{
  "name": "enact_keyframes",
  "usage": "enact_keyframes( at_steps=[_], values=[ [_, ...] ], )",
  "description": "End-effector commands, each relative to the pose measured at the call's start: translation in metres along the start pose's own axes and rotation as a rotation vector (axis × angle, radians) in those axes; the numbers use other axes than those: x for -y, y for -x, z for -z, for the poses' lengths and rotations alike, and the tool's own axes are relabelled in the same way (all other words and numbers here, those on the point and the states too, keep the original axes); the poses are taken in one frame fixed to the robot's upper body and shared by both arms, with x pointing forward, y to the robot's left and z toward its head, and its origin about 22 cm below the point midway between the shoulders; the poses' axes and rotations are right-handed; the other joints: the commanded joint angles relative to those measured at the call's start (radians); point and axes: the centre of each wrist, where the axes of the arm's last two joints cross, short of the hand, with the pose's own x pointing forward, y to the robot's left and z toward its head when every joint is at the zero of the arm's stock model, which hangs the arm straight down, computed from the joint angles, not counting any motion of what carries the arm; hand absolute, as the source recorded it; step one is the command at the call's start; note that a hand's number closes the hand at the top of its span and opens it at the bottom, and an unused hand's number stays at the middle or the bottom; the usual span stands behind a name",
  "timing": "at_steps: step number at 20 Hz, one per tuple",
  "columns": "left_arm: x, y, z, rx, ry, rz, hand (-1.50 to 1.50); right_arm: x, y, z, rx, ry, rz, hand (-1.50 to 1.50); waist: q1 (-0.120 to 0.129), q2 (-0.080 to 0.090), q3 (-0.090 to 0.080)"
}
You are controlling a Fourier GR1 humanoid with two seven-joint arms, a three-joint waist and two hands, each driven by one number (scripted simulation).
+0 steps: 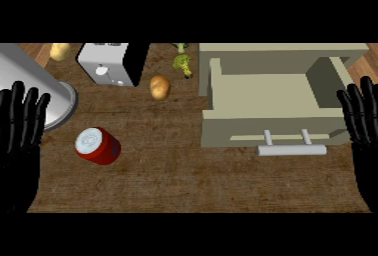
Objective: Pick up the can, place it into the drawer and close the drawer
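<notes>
A red can [98,145] with a pale lid stands upright on the brown counter, left of centre. The beige drawer [221,122] is pulled out at the right, its inside bare, with a grey bar handle [291,149] at its front. My left hand [20,125] rests open at the left edge, fingers up, a short way left of the can. At the right edge my right hand [361,117] rests open too, just beside the drawer's right wall. Neither hand touches anything.
A white and black toaster [111,62] stands at the back left. A potato [159,87] and a broccoli piece [182,64] lie behind the can. A paper towel roll on a round grey stand sits at the far left, a yellow item [60,50] behind it.
</notes>
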Motion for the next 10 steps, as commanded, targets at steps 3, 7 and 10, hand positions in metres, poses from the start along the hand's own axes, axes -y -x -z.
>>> enact_keyframes(
  at_steps=[3, 7, 10],
  values=[
    [-0.011, 0.002, 0.003, 0.074, 0.256, -0.172, -1.50, 0.002, 0.007, -0.012, 0.024, 0.021, -0.023, -1.50, 0.015, 0.002, 0.004],
    [-0.012, 0.029, -0.010, -0.273, 0.440, -0.129, -1.50, -0.004, 0.026, -0.016, -0.237, 0.085, 0.025, -1.50, 0.009, 0.019, 0.004],
    [-0.035, 0.024, -0.007, -0.287, 0.470, -0.136, -1.50, 0.003, 0.026, -0.016, -0.298, 0.117, 0.026, -1.50, 0.020, 0.004, 0.004]
  ],
)
